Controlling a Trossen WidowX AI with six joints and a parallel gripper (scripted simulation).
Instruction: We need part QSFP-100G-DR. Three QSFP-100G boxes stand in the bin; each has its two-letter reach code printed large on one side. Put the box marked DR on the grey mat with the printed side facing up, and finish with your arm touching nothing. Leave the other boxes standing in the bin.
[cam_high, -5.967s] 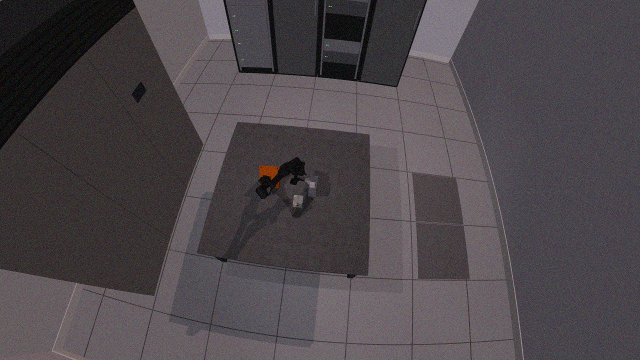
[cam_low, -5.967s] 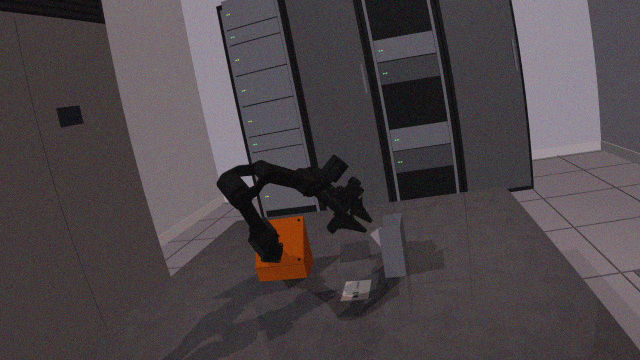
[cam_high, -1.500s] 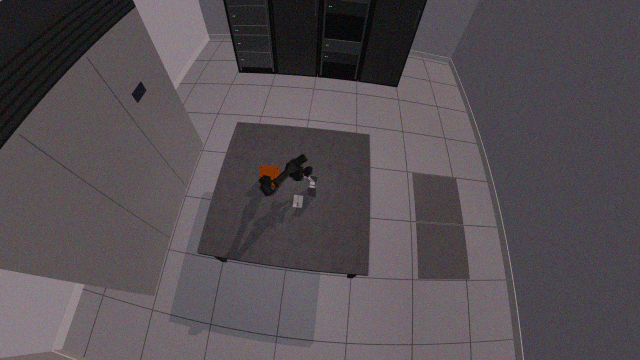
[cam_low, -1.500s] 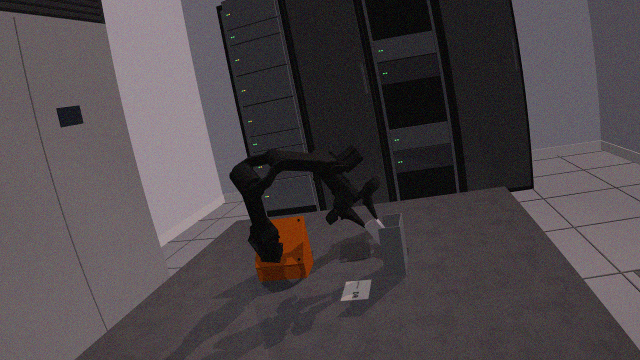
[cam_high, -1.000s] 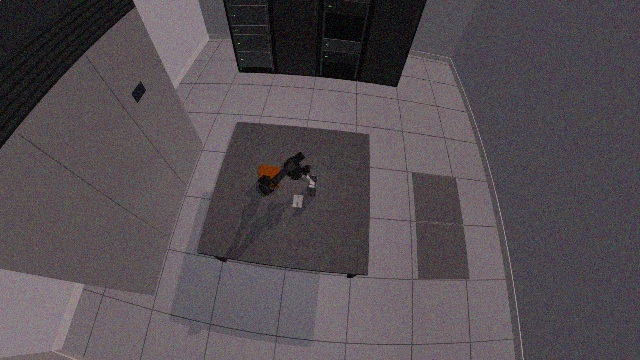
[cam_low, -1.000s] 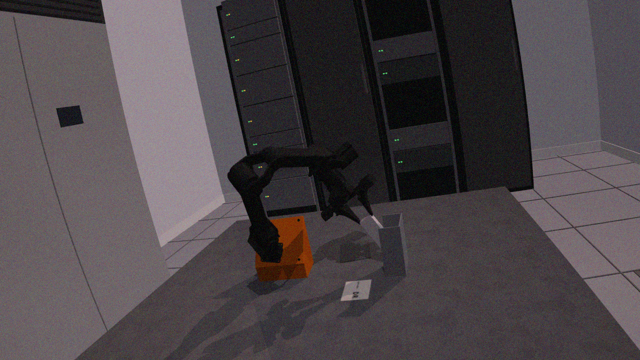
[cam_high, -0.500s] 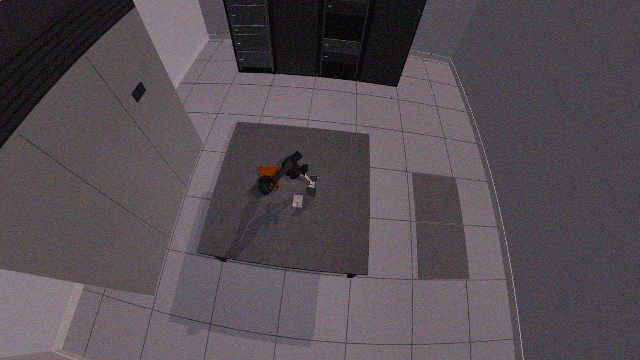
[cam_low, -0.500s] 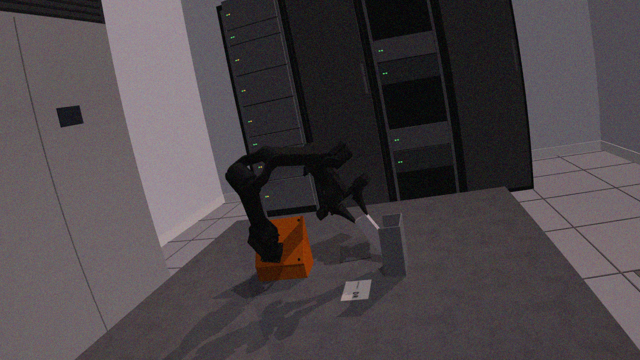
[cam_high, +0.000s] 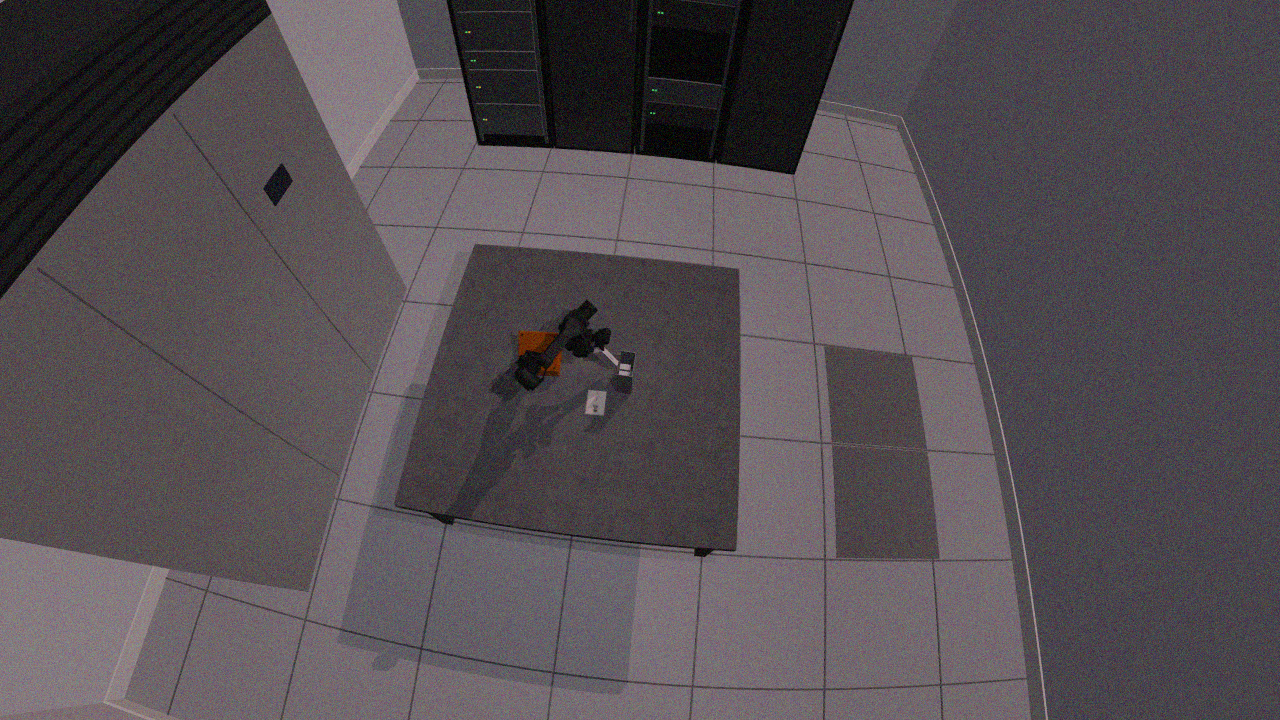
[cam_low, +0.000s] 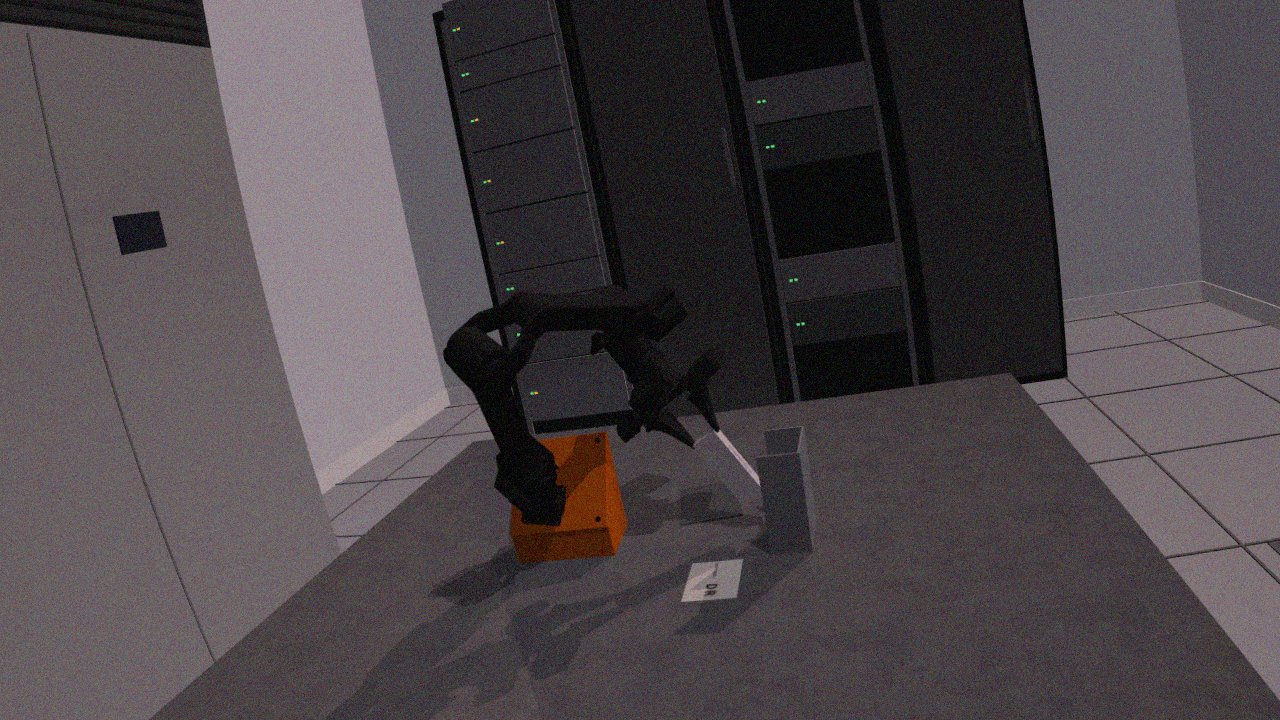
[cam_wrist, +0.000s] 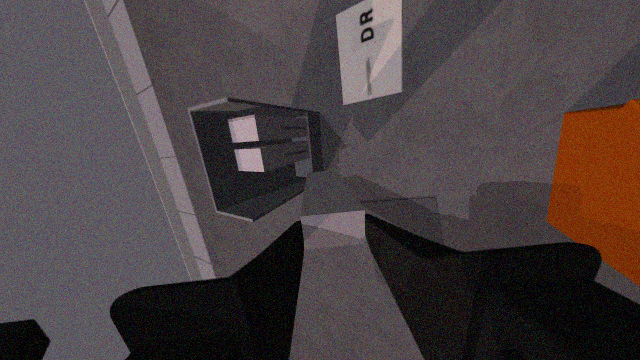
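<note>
2 pale boxes (cam_high: 624, 368) (cam_wrist: 243, 128) stand in the grey bin (cam_high: 623, 385) (cam_low: 786, 505) (cam_wrist: 212, 165), near the pincer (cam_high: 602, 348) (cam_low: 706, 437) (cam_wrist: 332, 223), which grasps 1 tilted box (cam_high: 610, 356) (cam_low: 737, 457) (cam_wrist: 335, 230). Its code is unreadable, so I cannot tell where the DR box is. The wrist view shows the bin's contents; the exterior one shows its outer walls. Below the pincer, a white DR card (cam_high: 595, 402) (cam_low: 713, 580) (cam_wrist: 352, 60) lies face up.
</note>
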